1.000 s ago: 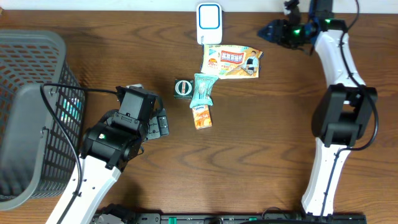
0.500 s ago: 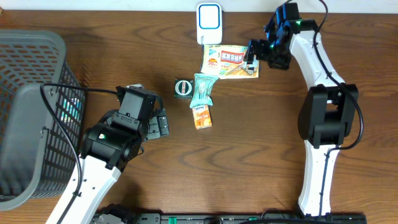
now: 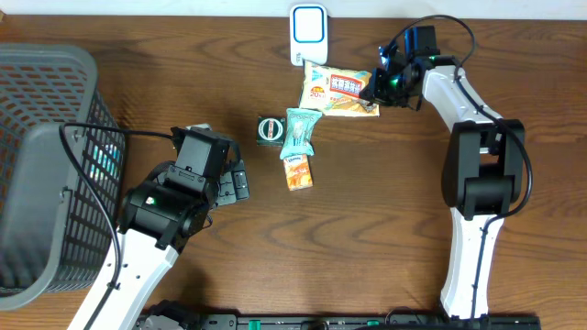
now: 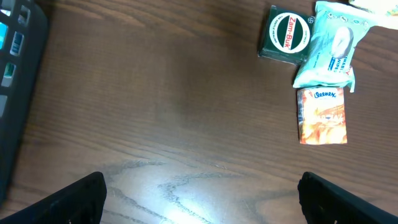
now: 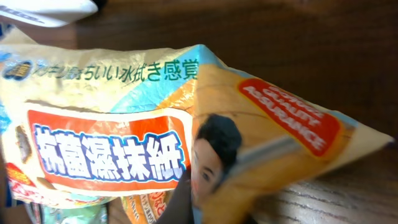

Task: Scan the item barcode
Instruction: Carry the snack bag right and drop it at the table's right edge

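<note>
Swinging in from 1 o'clock on the brown wooden table (image 3: pixel 367 238) since a second ago, the right gripper (image 3: pixel 374 87) now has its jaws pinched together on the right edge of the yellow-orange foil wet-wipe packet (image 3: pixel 335 92), which has crumpled upward. A grey plastic mesh basket (image 3: pixel 55 64) fills the 9 o'clock side. The left gripper (image 3: pixel 234 183), jaws wide apart and holding nothing, hovers left of centre. The packet lies at 12 o'clock, just below the white rectangular scanner (image 3: pixel 308 32). At the packet's 7 o'clock lie a pale-green sachet (image 3: pixel 300 133), an orange tissue pack (image 3: pixel 298 171) and a dark-green box.
</note>
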You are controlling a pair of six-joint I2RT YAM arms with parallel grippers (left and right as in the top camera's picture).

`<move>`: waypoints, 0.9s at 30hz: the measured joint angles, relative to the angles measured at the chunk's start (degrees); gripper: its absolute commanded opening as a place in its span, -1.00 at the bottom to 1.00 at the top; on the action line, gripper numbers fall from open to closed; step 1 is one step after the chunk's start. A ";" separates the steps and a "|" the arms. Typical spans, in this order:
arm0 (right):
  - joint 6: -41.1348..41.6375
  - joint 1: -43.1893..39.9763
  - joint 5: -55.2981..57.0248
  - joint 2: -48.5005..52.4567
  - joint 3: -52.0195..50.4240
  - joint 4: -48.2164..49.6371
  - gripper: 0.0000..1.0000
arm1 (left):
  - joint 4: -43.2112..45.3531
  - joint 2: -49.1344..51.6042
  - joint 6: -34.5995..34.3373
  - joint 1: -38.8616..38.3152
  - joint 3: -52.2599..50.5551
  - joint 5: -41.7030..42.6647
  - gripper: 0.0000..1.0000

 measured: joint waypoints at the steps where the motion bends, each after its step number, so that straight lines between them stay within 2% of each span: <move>1: 0.00 -0.22 -0.42 0.00 0.07 -0.17 -0.98 | 0.02 0.00 0.00 0.00 0.00 0.00 0.95; 6: -0.50 -3.65 -1.51 -1.25 0.07 -3.85 -0.98 | 0.02 0.00 0.00 0.00 0.00 0.00 0.95; 10: -0.85 -10.27 -0.87 -5.70 0.04 -7.21 -0.98 | 0.00 0.00 0.00 0.00 0.00 0.00 0.95; 16: -1.29 -26.05 0.79 -16.55 0.07 -11.02 -0.98 | 0.02 0.00 0.00 0.00 0.00 0.00 0.95; 20: -1.46 -37.35 4.17 -19.91 0.11 -12.74 -0.98 | 0.00 0.00 0.00 0.00 0.00 0.00 0.95; 21: -1.53 -39.69 4.90 -20.00 0.11 -13.03 -0.84 | 0.00 0.00 0.00 0.00 0.00 0.00 0.96; 25: -3.58 -48.96 7.67 -19.89 0.09 -15.19 0.54 | 0.02 0.00 0.00 0.00 0.00 -0.02 0.95; 26: -3.98 -50.27 7.85 -19.89 0.09 -15.32 0.83 | 0.04 0.00 0.00 0.00 0.00 -0.02 0.96; 27: -4.57 -51.84 8.20 -19.89 0.09 -15.54 0.92 | 0.00 0.00 0.00 0.00 0.00 0.00 0.95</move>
